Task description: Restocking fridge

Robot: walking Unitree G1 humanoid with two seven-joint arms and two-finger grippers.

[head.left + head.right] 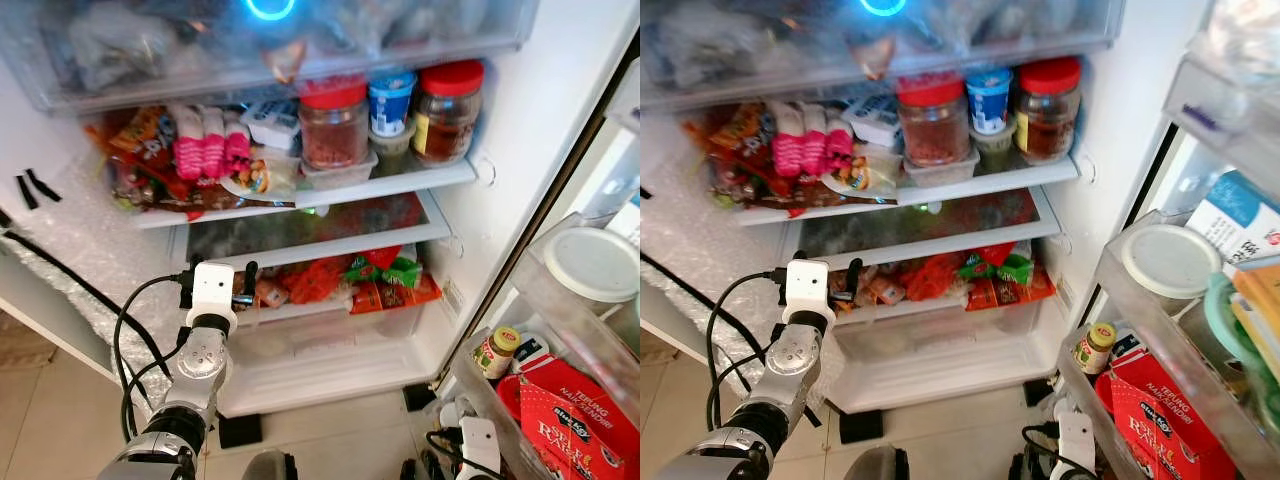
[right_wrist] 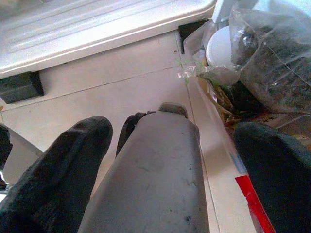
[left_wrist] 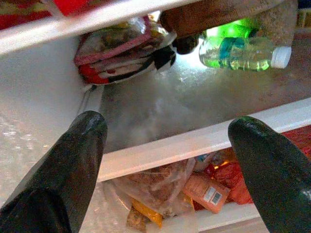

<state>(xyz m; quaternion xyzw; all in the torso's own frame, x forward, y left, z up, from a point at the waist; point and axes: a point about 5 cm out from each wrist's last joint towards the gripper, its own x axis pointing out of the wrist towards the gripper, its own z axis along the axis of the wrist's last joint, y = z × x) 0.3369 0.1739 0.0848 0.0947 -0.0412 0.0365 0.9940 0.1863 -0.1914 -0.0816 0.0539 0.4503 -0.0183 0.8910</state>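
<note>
The fridge stands open in front of me. My left gripper point(image 1: 218, 272) is raised at the left end of the middle glass shelf point(image 1: 330, 228), open with nothing between its fingers point(image 3: 73, 160). In the left wrist view a green bottle point(image 3: 243, 51) lies on its side deep on that shelf, beside some snack packets point(image 3: 121, 48). Below the shelf's white edge is another shelf of red and orange packets point(image 1: 345, 280). My right gripper point(image 2: 170, 160) hangs low near the floor, open, with a grey rounded part of my own body point(image 2: 150, 179) beyond the fingers.
The upper shelf holds two red-lidded jars point(image 1: 333, 122), a blue-lidded tub point(image 1: 390, 100) and pink packets point(image 1: 210, 145). The door rack point(image 1: 500, 395) on the right carries a red box point(image 1: 570, 420), a small jar point(image 1: 495, 352) and a white-lidded container point(image 1: 595, 262). Black cables point(image 1: 130, 330) trail from my left arm.
</note>
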